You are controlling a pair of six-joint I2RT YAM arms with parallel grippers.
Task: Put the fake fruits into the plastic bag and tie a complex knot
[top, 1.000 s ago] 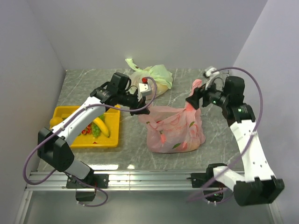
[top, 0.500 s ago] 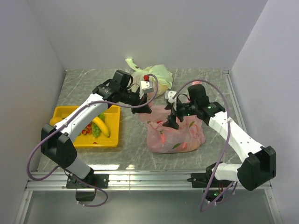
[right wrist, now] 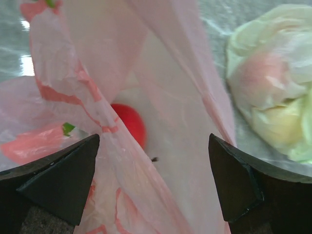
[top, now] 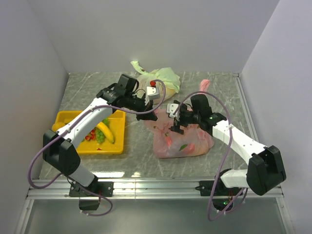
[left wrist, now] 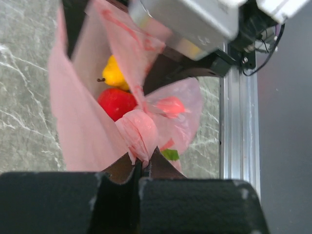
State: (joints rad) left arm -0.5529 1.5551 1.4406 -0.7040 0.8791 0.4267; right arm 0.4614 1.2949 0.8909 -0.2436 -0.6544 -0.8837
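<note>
Nearest the arm bases sits the thin, translucent pink plastic bag [top: 183,141], with red and yellow glossy fake fruits [left wrist: 117,103] inside; more wait in the shallow yellow plastic tray [top: 109,148] left of the bag. A second ago our right gripper [top: 178,122] was at the bag's right side on a handle. It has let go and swung in over the bag's mouth, elbow bent, jaws spread wide. We judge knotting not yet begun. Our left gripper [top: 148,113], reaching from the bag's left, pinches the twisted handle [left wrist: 141,134]. Behind the bag the freed handle loop [top: 204,86] stands up.
</note>
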